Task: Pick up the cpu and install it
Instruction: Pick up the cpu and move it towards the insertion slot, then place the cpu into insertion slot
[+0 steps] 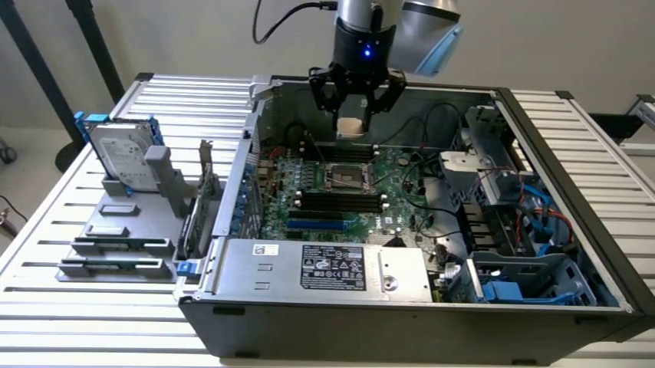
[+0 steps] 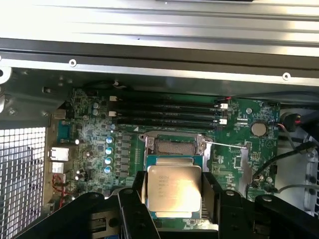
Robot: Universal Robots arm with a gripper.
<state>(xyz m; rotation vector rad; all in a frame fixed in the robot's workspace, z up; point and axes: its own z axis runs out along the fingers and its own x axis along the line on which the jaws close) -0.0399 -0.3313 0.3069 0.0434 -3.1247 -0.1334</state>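
Observation:
The cpu [image 2: 174, 188], a flat square chip with a dull silver top, sits clamped between two black fingers [image 2: 139, 193] of my gripper [image 2: 174, 195]. In the exterior view the gripper [image 1: 353, 115] hangs over the rear part of the open computer case [image 1: 409, 313], with the cpu [image 1: 351, 127] as a small pale piece at its tips. The chip is in the air, above and slightly behind the motherboard's open cpu socket [image 1: 348, 176]. In the wrist view the socket [image 2: 174, 147] lies just beyond the chip, its frame open.
Memory slots [image 1: 333, 201] run beside the socket and a silver power supply [image 1: 317, 264] fills the case front. Cables and blue drive bays [image 1: 511, 222] crowd the exterior view's right. A hard drive in a blue frame [image 1: 121, 157] and a grey fixture [image 1: 118, 245] stand outside on the left.

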